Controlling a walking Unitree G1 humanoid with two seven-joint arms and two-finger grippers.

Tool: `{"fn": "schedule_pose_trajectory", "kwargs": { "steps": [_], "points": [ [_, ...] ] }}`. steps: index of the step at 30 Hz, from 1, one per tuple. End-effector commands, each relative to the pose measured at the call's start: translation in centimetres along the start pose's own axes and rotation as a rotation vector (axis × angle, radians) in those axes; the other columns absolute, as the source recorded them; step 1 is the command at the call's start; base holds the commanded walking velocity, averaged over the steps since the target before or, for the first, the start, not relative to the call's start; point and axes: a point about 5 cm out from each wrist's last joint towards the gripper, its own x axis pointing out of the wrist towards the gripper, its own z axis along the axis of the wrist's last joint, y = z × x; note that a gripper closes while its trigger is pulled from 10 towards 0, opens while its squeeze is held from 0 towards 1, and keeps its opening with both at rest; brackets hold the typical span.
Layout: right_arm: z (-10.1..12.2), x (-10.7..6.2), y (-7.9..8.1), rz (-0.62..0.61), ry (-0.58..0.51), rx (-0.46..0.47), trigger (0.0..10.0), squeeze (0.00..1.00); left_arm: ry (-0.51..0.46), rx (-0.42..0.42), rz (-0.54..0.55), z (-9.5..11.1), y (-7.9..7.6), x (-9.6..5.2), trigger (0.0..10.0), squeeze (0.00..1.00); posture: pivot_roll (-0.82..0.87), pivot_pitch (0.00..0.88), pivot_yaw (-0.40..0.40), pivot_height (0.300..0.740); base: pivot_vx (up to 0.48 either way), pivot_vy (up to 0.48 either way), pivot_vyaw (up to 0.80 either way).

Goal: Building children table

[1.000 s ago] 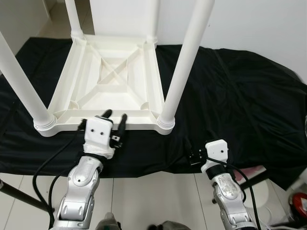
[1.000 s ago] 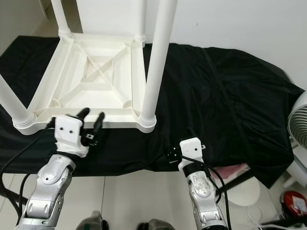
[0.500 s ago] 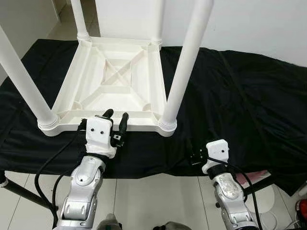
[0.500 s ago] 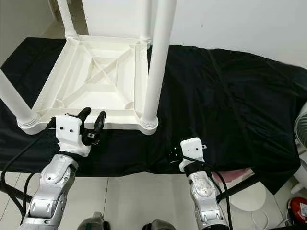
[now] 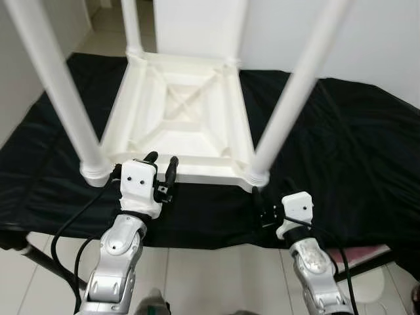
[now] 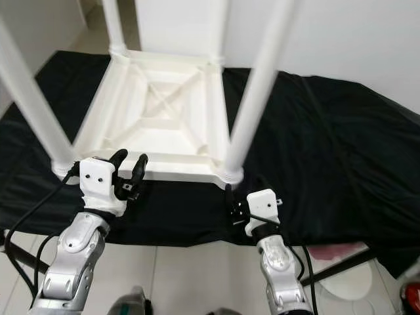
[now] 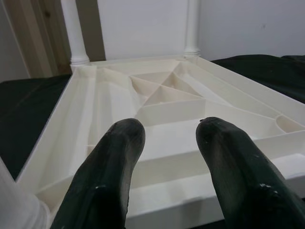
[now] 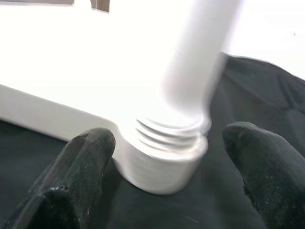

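White plastic table lies upside down on the black cloth, all four legs screwed in. Since a second ago the camera has shifted left; the right gripper, jaws wide apart, now frames the near right leg's socket. Left gripper, jaws apart, faces the near rim. Assembly looks nearly finished.

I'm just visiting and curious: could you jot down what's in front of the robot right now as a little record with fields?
Object: white children table, upside down, four legs pointing up
Surface: black cloth
Left gripper: open, fingertips at the table's near edge
Right gripper: open, facing the screw base of the near right leg, not touching
Background: white wall
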Motion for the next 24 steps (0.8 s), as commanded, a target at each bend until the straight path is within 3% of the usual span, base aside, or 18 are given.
{"fn": "schedule_pose_trajectory", "kwargs": {
  "steps": [1,5,16,22,23,24],
  "points": [
    [-0.4,-0.4,-0.7,-0.016,0.020,-0.027,10.0,0.00,0.000,-0.003,-0.026,-0.1,-0.9,0.0,10.0,0.00,0.08,0.016,-0.057,0.740,0.000,0.000,0.00],
    [-0.4,-0.3,-0.7,-0.018,0.018,-0.026,10.0,0.00,-0.006,0.041,-0.042,0.0,-1.0,0.1,10.0,0.00,0.08,0.016,-0.056,0.740,0.000,0.000,0.00],
    [-0.3,-0.2,-0.8,-0.033,0.011,-0.027,10.0,0.00,-0.012,0.055,-0.063,0.0,-1.2,0.1,10.0,0.00,0.08,0.018,-0.057,0.740,0.000,0.000,0.00],
    [0.8,0.6,-1.3,-0.065,-0.028,0.003,10.0,0.00,-0.034,0.067,-0.139,0.5,-1.9,0.2,10.0,0.00,0.08,0.019,-0.057,0.740,0.000,0.000,0.00],
    [1.4,1.0,-1.5,-0.074,-0.053,0.035,10.0,1.00,-0.050,0.072,-0.180,0.9,-2.1,0.3,10.0,0.00,0.08,0.019,-0.057,0.740,0.000,0.000,0.00],
    [1.7,1.1,-1.7,-0.080,-0.065,0.033,10.0,1.00,-0.062,0.078,-0.198,1.1,-2.2,0.3,10.0,0.00,0.08,0.019,-0.057,0.740,0.000,0.000,0.00]
  ]
}}
